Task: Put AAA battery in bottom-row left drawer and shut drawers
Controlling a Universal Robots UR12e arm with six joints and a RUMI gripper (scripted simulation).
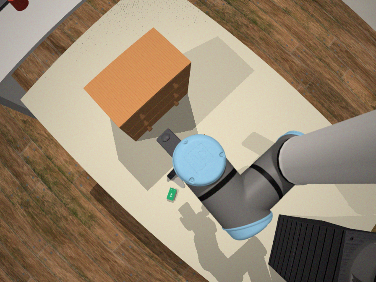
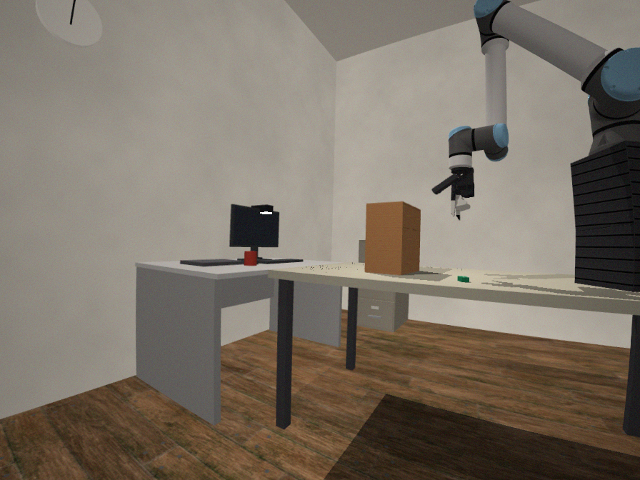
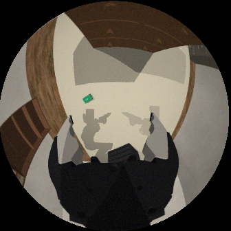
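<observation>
Gripper (image 3: 111, 122) hangs high above the beige table (image 1: 267, 100), its two jaws spread wide apart with nothing between them. Below and a little to the side lies the small green AAA battery (image 1: 171, 194), flat on the table and well apart from the fingers. Nearby stands the wooden chest (image 1: 138, 75), upright, its drawer fronts (image 1: 157, 104) all flush and facing the arm
</observation>
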